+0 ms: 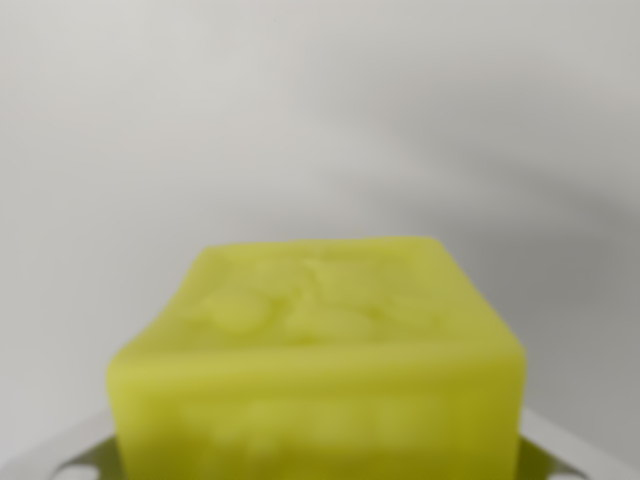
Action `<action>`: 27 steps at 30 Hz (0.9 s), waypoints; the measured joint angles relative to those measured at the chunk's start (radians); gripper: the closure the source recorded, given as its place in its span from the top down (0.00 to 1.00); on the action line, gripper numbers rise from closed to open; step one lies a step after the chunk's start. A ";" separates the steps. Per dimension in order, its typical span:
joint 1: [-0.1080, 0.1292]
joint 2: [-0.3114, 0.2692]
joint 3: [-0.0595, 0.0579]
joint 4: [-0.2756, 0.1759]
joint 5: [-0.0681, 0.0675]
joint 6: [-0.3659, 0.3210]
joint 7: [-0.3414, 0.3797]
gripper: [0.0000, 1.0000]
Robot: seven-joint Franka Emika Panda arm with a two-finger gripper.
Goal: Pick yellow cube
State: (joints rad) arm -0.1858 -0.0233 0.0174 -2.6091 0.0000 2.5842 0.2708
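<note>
Yellow cube (318, 370) fills the wrist view's lower centre, blurred, between pale claw (320, 462) tips at the corners; grip state unclear. Confirm a centred, square squeeze before lifting.

Whole yellow cube (318, 350) is out of focus, its embossed top unreadable, bottom chopped by the frame edge. Pale gripper (320, 455) bits beside it mostly hidden.
</note>
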 joint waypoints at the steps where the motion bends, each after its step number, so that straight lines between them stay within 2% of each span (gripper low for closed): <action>1: 0.000 -0.006 0.000 0.001 0.000 -0.007 0.000 0.00; 27: 0.000 -0.157 0.000 0.043 0.004 -0.200 -0.003 0.00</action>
State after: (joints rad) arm -0.1856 -0.1802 0.0174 -2.5662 0.0037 2.3844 0.2680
